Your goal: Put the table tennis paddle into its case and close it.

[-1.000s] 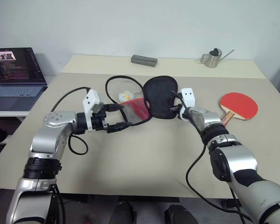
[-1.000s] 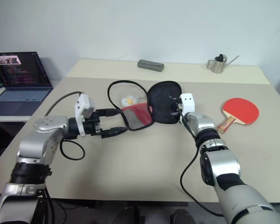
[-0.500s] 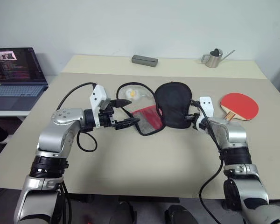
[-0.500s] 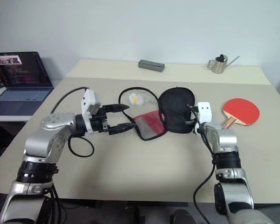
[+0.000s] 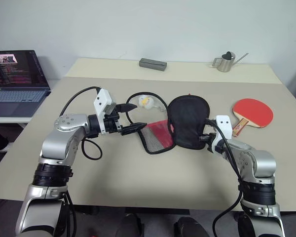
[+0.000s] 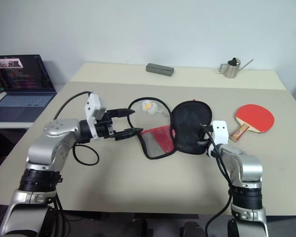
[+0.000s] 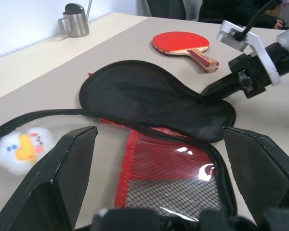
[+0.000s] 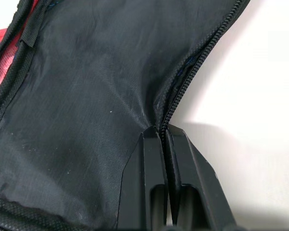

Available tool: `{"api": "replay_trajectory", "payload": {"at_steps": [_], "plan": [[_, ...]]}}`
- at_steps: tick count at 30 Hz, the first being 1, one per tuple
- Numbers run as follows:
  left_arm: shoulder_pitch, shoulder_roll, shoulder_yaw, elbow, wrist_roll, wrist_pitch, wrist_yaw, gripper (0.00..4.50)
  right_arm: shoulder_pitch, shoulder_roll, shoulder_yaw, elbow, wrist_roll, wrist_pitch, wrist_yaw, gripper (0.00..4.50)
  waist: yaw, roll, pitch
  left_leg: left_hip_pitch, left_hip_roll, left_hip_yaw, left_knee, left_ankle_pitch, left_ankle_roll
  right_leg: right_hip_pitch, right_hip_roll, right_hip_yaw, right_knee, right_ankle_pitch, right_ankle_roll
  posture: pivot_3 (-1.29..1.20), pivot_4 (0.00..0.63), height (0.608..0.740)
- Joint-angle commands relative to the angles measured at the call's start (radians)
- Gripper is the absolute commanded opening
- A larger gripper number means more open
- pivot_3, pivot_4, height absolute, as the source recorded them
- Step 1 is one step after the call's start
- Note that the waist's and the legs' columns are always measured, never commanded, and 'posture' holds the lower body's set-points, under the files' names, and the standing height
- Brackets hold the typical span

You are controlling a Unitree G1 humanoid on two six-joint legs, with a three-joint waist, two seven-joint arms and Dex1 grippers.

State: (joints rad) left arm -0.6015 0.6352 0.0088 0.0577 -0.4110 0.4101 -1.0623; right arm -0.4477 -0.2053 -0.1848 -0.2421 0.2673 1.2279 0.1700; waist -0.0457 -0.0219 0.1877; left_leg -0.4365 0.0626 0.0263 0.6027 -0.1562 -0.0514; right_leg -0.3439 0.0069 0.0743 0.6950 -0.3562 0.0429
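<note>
Pinching the case (image 5: pixel 187 121) rim, right end effector (image 5: pixel 205 139) clamped; paddle (image 5: pixel 251 110) at its one o'clock, nearer; left end effector (image 5: pixel 133 117) agape, empty

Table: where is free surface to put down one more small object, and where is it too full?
Bare table runs along the near edge, in front of the case. The far strip between the grey block and the metal pitcher is free too. The middle is crowded: the open case, a white toy inside its cord, the left gripper, the right gripper, and the paddle beside them.
</note>
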Motion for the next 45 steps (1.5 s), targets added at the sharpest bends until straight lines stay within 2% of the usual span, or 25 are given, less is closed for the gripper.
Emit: {"api": "replay_trajectory", "payload": {"at_steps": [1,9,12,18,26,31,34,38,45], "plan": [[-0.017,-0.003,0.001,-0.022,-0.006,-0.012,-0.011,4.5,0.037,-0.002,-0.011,-0.03,0.006,0.056,-0.017,0.06,0.0,0.0,0.0,0.0,0.0,0.0,0.0,0.0,0.0,0.0,0.0,0.0,0.0,0.0,0.0,0.0,0.15,0.74],[-0.027,-0.018,-0.009,-0.017,0.001,-0.016,-0.014,4.5,0.06,0.01,0.001,-0.066,-0.008,0.035,-0.046,0.06,0.004,0.0,0.0,0.0,0.0,0.0,-0.002,0.0,0.0,0.0,0.0,0.0,-0.002,0.0,0.0,0.0,0.15,0.74],[-0.027,-0.019,-0.009,-0.017,0.002,-0.016,-0.015,4.5,0.064,0.015,-0.009,-0.069,-0.017,0.031,-0.067,0.65,0.005,-0.001,-0.001,0.0,0.0,0.0,-0.002,0.0,0.0,0.0,0.0,0.0,-0.003,0.0,0.0,0.0,0.15,0.74],[-0.02,-0.023,-0.012,-0.022,0.005,-0.018,-0.012,4.5,0.086,0.013,-0.003,-0.108,0.011,0.009,-0.033,2.58,0.013,-0.003,-0.002,0.0,0.0,0.0,-0.002,0.0,0.0,0.001,-0.001,0.0,-0.004,0.0,0.0,0.0,0.15,0.74],[-0.015,-0.031,-0.012,-0.031,-0.003,-0.014,-0.005,4.5,0.125,-0.144,0.031,-0.108,-0.043,-0.14,-0.008,2.58,0.016,-0.003,-0.002,-0.001,0.0,0.0,-0.003,0.0,0.0,0.001,-0.001,-0.001,-0.008,0.0,0.0,0.0,0.15,0.74],[-0.024,-0.042,-0.013,-0.022,-0.002,-0.018,-0.002,4.5,0.112,-0.165,0.001,-0.121,-0.014,-0.204,0.026,2.58,0.013,-0.003,-0.002,-0.002,0.0,0.0,-0.004,0.0,0.0,0.0,0.0,0.0,-0.008,0.0,0.0,0.0,0.15,0.74],[-0.033,-0.049,-0.013,-0.016,-0.001,-0.021,-0.001,4.5,0.101,-0.152,-0.014,-0.126,0.005,-0.207,0.026,3.14,0.01,-0.003,-0.002,-0.002,0.0,0.0,-0.005,0.0,0.0,0.0,0.001,0.0,-0.008,0.0,0.0,0.0,0.15,0.74],[-0.04,-0.053,-0.015,-0.006,0.002,-0.027,-0.004,4.5,0.094,-0.139,-0.008,-0.147,0.035,-0.177,0.045,4.47,0.011,-0.003,-0.002,-0.002,0.0,0.0,-0.005,0.0,0.0,-0.001,0.001,0.0,-0.008,0.0,0.0,0.0,0.15,0.74],[-0.047,-0.044,-0.014,0.007,0.0,-0.033,-0.02,4.5,0.096,-0.126,-0.033,-0.194,0.149,-0.15,0.122,4.47,0.011,-0.003,-0.002,-0.002,0.0,0.001,-0.005,0.0,0.0,-0.001,0.0,0.0,-0.008,0.0,0.0,0.0,0.15,0.74]]}}
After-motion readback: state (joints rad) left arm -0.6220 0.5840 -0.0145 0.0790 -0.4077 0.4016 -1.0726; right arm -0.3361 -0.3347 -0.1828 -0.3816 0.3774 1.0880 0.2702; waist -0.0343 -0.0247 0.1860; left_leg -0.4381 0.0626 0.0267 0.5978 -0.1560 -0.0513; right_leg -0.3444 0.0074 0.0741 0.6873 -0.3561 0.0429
